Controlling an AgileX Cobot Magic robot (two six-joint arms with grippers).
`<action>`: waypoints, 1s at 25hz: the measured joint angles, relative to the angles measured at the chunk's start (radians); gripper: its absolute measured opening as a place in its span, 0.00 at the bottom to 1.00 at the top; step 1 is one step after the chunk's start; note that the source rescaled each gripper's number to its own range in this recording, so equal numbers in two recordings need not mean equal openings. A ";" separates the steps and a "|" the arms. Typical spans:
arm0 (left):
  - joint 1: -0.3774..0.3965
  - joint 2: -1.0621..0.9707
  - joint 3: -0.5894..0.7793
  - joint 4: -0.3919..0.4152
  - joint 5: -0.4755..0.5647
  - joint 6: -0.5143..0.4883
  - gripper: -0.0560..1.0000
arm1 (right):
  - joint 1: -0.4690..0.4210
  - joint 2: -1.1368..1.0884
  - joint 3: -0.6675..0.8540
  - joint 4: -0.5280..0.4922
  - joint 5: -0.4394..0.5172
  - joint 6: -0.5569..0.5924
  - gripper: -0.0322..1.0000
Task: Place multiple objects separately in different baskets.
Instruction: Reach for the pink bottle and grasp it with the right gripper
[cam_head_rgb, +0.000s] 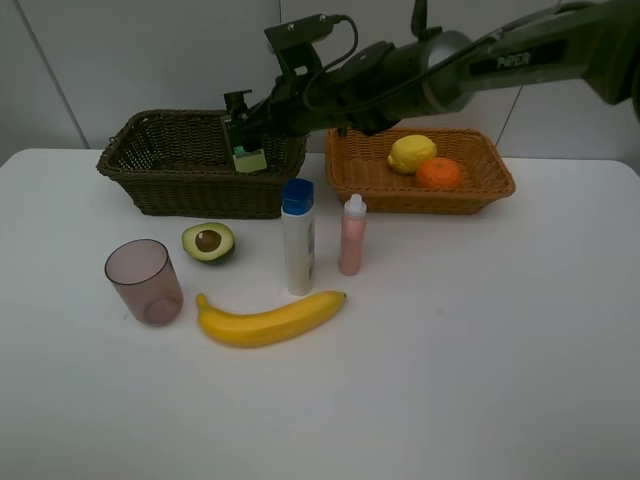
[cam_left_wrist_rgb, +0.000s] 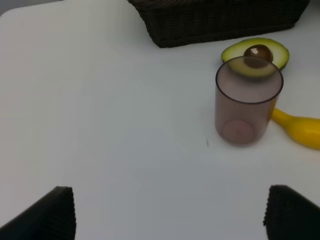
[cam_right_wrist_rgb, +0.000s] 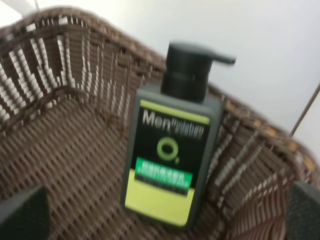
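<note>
Hovering open, right claw (cam_right_wrist_rgb: 162, 212) faces dark green pump bottle (cam_right_wrist_rgb: 167, 160) inside olive-brown wicker basket (cam_head_rgb: 180, 185) at eleven o'clock; left claw (cam_left_wrist_rgb: 170, 212) open.

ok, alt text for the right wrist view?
A dark green pump bottle with a lime label stands inside the dark wicker basket, near its wall. The open right end effector flanks it without touching.
</note>
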 joint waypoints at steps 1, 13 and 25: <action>0.000 0.000 0.000 0.000 0.000 0.000 1.00 | 0.000 -0.011 0.000 0.000 -0.003 0.000 1.00; 0.000 0.000 0.000 0.000 0.000 0.000 1.00 | 0.001 -0.228 0.167 0.002 -0.061 0.000 1.00; 0.000 0.000 0.000 0.000 0.000 0.000 1.00 | 0.066 -0.505 0.456 0.081 -0.160 0.000 1.00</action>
